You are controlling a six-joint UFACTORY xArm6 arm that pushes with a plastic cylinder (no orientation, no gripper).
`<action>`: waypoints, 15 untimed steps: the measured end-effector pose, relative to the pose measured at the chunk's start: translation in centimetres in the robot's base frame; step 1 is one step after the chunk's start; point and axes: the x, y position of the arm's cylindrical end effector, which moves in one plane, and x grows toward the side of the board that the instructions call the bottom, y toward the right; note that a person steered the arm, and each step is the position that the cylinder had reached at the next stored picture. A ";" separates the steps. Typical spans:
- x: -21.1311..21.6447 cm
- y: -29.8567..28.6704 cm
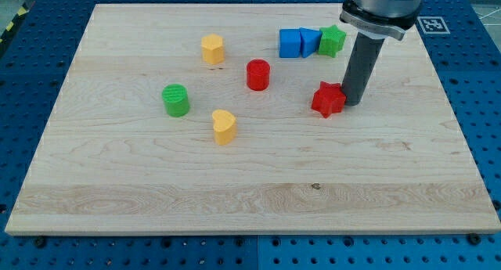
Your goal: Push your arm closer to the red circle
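Red circular cylinder block [258, 74] stands upright, long axis vertical, round face up, near the centre of the light wooden board [250, 199]. Nearest the view's bottom lies the yellow heart-shaped block [224, 126], then the green cylinder block [176, 99]. My tip [352, 103] carries nothing and touches the red star-shaped block [328, 99], well apart from the red cylinder, at the view's right.

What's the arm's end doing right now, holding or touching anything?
My tip: a bare rod with no jaws, holding nothing, set against the view's right side of the red star; the red circle lies further toward the view's left.
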 end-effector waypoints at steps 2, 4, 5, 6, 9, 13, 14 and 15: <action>-0.1 -0.5; -4.0 -0.5; -4.1 -1.2; -4.1 -2.5; -4.1 -5.4; -4.2 -5.7; -3.4 -6.0; -2.1 -6.8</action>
